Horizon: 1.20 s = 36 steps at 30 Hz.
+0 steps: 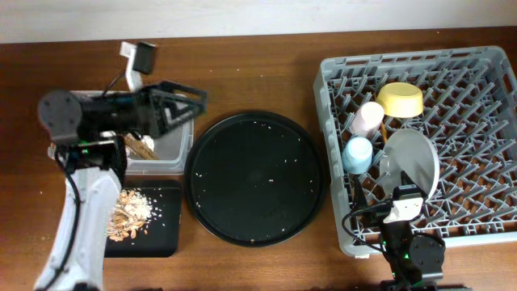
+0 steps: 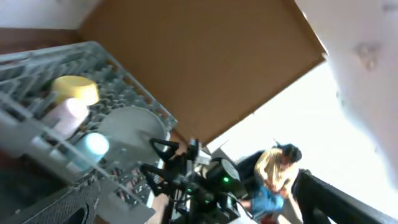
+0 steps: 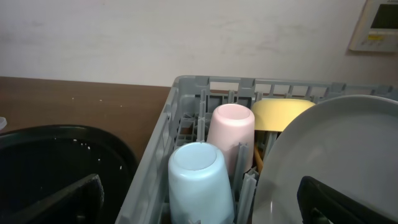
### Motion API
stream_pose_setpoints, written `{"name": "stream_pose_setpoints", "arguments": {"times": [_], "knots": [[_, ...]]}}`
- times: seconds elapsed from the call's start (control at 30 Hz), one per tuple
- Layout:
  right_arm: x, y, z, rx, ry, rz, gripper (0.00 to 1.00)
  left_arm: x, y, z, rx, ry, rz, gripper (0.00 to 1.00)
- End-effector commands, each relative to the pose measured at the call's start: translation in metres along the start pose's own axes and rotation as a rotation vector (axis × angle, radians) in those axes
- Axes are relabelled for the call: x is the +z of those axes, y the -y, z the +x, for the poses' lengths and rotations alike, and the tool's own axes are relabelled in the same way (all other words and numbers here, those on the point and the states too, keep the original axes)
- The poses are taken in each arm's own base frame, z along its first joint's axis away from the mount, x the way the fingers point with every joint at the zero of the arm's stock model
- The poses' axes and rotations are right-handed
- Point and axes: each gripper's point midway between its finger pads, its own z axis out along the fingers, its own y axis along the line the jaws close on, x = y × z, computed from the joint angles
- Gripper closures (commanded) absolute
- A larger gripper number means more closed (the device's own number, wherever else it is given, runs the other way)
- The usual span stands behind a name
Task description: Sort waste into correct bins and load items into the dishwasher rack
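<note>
The grey dishwasher rack [image 1: 477, 226] on the right holds the yellow bowl [image 1: 400, 99], pink cup [image 1: 367, 120], blue cup [image 1: 357, 153] and pale plate [image 1: 412, 162]. A thin chopstick [image 1: 385, 131] shows between bowl and plate. My left gripper [image 1: 194, 103] is open and empty, raised above the clear tub [image 1: 166, 153]; a brown wrapper and a bit of white napkin [image 1: 139, 145] lie in it, mostly hidden by the arm. Food scraps [image 1: 129, 212] lie on the flat black tray [image 1: 161, 234]. My right gripper [image 3: 199, 208] is open at the rack's front edge, facing the blue cup [image 3: 199, 180], the pink cup [image 3: 231, 134] and the plate [image 3: 329, 162].
A large round black tray [image 1: 254, 178] with small white specks lies between the bins and the rack. In the right wrist view it lies left of the rack's rim [image 3: 158, 146]. The left wrist view looks across at the rack [image 2: 37, 68] and the right arm.
</note>
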Motion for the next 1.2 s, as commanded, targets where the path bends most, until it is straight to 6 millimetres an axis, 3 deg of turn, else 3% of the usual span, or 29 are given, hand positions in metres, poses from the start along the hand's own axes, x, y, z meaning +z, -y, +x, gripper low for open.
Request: {"name": "stream_pose_setpoints", "arguments": {"times": [0.0,0.27,0.4,0.5,0.63,0.83,0.93,1.03,1.17], "knots": [[0.0,0.004,0.002,0.003,-0.004,0.022,0.02,0.011,0.061,0.012,0.151,-0.036,0.033,0.01],[0.0,0.004,0.002,0.003,-0.004,0.023,0.02,0.007,0.169,0.049,0.447,-0.03,0.038,0.01],[0.0,0.004,0.002,0.003,-0.004,0.023,0.02,0.004,0.205,0.082,0.56,-0.028,0.039,0.01],[0.0,0.004,0.002,0.003,-0.004,0.022,0.02,0.004,0.196,0.111,0.611,-0.027,0.04,0.01],[0.0,0.004,0.002,0.003,-0.004,0.022,0.02,0.003,0.135,0.172,0.647,-0.009,0.038,0.01],[0.0,0.004,0.002,0.003,-0.004,0.022,0.02,-0.001,0.06,0.219,0.636,0.189,-0.034,0.01],[0.0,0.004,0.002,0.003,-0.004,0.023,0.02,-0.003,0.049,0.222,0.631,0.254,-0.057,0.01],[0.0,0.004,0.002,0.003,-0.004,0.023,0.01,-0.007,0.051,0.217,0.677,0.315,-0.077,0.01],[0.0,0.004,0.002,0.003,-0.004,0.023,0.02,-0.02,0.059,0.189,0.761,0.508,-0.147,0.01]]}}
